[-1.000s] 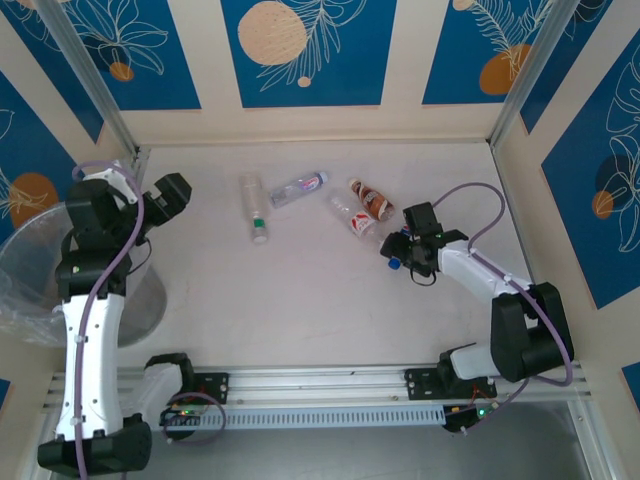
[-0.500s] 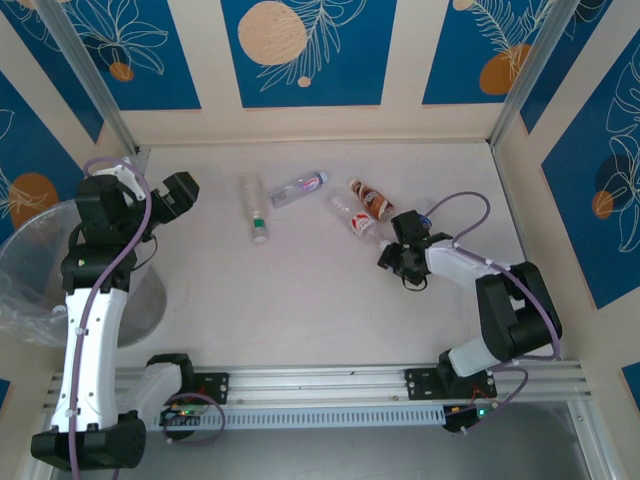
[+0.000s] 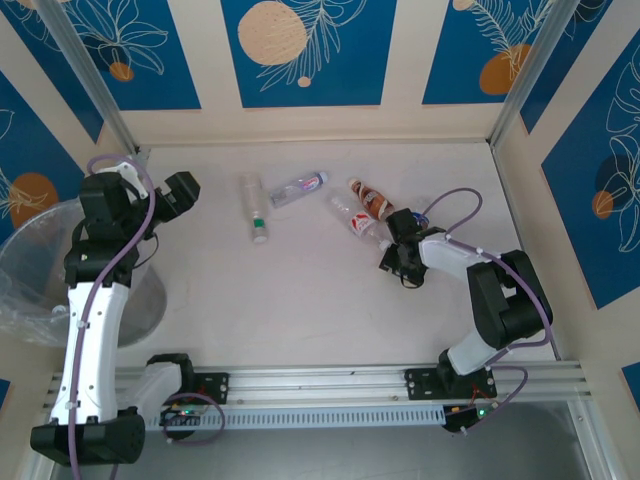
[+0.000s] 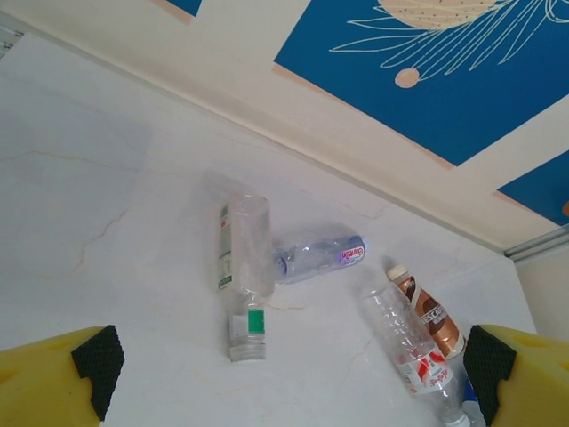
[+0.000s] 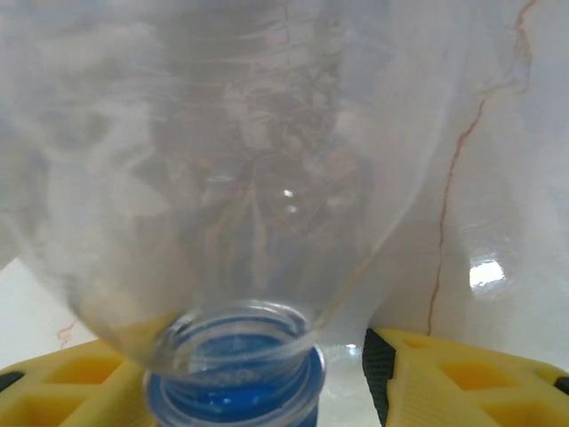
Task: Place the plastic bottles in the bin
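Setting: pale marbled table [image 3: 300, 300] with blue-and-cream panels at the back and sides.
Bin: round, lined with a crinkled clear bag [image 3: 30, 300]; stands at the table's left edge, beside the left arm, well apart from all the bottles.
Left gripper: [image 3: 178, 195] [image 4: 293, 363] held above the far left of the table, just past the bin, facing the bottle group. Its jaws are spread wide, with the yellow fingers [image 4: 53, 378] at the two lower corners of its wrist view and nothing between them.
Right gripper: [image 3: 398, 255] [image 5: 231, 382] low over the table, right of centre. Its yellow fingers [image 5: 444, 374] flank the neck of the blue-cap bottle. A narrow gap shows beside the cap, and I cannot tell whether the pads press the bottle.
Blue-cap bottle: [image 5: 231, 178] clear and seen very close, its cap at the bottom edge of the right wrist view and its body widening upward. It sits between the right gripper's fingers.
Green-label bottle: [image 3: 255, 208] [image 4: 244, 267] clear, lying on the table at far centre-left, neck toward the arms.
Blue-label bottle: [image 3: 298, 187] [image 4: 320, 255] lying slantwise, one end against or just beside the green-label bottle.
Brown bottle: [image 3: 370, 198] [image 4: 427, 307] white cap, lying right of centre, just beside the red-label bottle.
Red-label bottle: [image 3: 352, 217] [image 4: 411, 351] clear, lying slantwise, its near end close to the right gripper.
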